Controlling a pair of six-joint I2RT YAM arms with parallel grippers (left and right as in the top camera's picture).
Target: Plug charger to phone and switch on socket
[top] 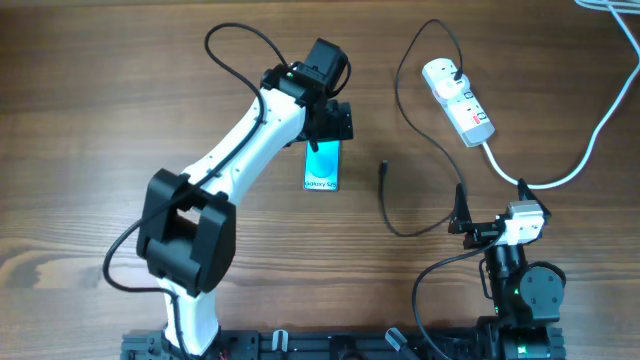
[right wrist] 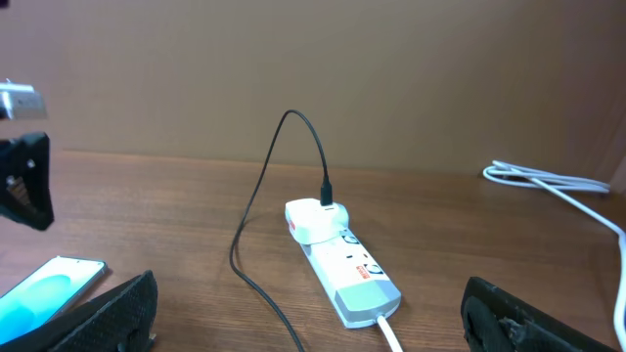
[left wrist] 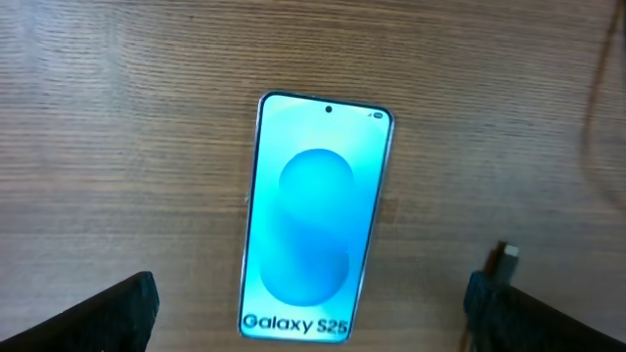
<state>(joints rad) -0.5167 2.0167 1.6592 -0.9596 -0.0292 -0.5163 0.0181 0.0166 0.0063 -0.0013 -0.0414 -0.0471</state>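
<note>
The phone [top: 322,170] lies flat on the wood table, its cyan screen up and its dark lettering toward the front. My left gripper [top: 327,120] hovers over its far end, open and empty. In the left wrist view its fingers [left wrist: 311,308] straddle the phone [left wrist: 313,196]. The charger's black tip [top: 384,170] lies free to the right of the phone and also shows in the left wrist view [left wrist: 506,258]. Its cable [top: 400,95] runs to a white adapter in the socket [top: 460,102]. My right gripper [right wrist: 303,313] is open and empty, in front of the socket [right wrist: 347,269].
A thick white cord [top: 590,140] runs from the socket's near end off the right edge. The charger cable loops on the table beside the right arm [top: 512,235]. The phone's corner [right wrist: 44,288] shows at the left of the right wrist view.
</note>
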